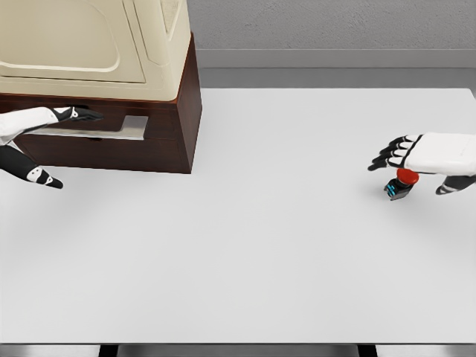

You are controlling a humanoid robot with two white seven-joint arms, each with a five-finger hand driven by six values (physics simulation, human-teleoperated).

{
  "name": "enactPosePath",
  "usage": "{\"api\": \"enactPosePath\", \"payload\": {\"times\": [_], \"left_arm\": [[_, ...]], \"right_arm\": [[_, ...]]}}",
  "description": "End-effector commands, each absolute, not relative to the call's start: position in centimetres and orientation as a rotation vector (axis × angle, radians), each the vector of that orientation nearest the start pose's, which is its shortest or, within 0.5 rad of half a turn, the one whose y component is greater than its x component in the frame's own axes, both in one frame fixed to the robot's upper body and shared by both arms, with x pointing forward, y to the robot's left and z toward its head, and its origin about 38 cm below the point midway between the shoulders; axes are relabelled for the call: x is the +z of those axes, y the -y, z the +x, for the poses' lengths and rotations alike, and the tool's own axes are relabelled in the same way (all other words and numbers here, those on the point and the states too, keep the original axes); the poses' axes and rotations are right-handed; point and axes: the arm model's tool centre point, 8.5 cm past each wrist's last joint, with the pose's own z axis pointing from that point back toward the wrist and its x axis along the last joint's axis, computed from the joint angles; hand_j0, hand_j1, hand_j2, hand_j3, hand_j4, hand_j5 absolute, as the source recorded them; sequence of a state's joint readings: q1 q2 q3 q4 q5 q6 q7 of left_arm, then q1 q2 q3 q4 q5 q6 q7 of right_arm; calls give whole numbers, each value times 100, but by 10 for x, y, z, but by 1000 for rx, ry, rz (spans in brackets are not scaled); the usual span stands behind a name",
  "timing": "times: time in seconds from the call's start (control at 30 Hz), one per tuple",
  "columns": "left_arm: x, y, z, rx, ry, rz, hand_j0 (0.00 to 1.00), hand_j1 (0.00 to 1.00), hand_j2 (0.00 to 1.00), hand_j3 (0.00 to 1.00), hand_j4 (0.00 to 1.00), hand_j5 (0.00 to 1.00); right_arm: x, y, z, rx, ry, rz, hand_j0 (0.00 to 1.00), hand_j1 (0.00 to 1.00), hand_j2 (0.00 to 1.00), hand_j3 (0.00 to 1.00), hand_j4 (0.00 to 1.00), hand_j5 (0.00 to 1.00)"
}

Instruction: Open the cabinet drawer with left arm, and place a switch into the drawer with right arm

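Head view: my left hand [44, 126], fingers spread, reaches the drawer [104, 128] of the cabinet [160, 126] at upper left. At right, my right hand [424, 156] hovers spread over the switch [400, 184]: small, rigid, likely light; I'd pinch its dark base, not the red button.

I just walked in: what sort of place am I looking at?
Probably a simulated test bench, not a real room: a bare white table, a brown cabinet with a cream appliance on top, and a red-buttoned switch.
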State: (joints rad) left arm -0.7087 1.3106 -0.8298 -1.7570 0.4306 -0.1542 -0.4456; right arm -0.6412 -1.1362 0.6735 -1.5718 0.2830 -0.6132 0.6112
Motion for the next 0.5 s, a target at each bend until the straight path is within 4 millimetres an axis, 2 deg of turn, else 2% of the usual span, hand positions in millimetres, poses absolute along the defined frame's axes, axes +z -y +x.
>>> {"api": "enactPosePath", "payload": {"times": [0.0, 0.1, 0.27, 0.47], "left_arm": [[290, -377, 380, -1468, 1302, 151, 100, 100, 100, 100, 100, 100], [285, -378, 384, -1440, 1281, 155, 100, 100, 100, 100, 100, 100], [279, -378, 387, -1434, 1273, 151, 100, 100, 100, 100, 100, 100], [275, -378, 387, -1430, 1260, 154, 100, 100, 100, 100, 100, 100]], "right_arm": [[247, 380, 395, 2204, 1120, -421, 100, 100, 100, 100, 100, 100], [242, 379, 396, 2197, 1119, -409, 100, 100, 100, 100, 100, 100], [234, 392, 402, 2168, 1076, -426, 100, 100, 100, 100, 100, 100], [233, 384, 407, 2167, 1103, -418, 100, 100, 100, 100, 100, 100]]}}
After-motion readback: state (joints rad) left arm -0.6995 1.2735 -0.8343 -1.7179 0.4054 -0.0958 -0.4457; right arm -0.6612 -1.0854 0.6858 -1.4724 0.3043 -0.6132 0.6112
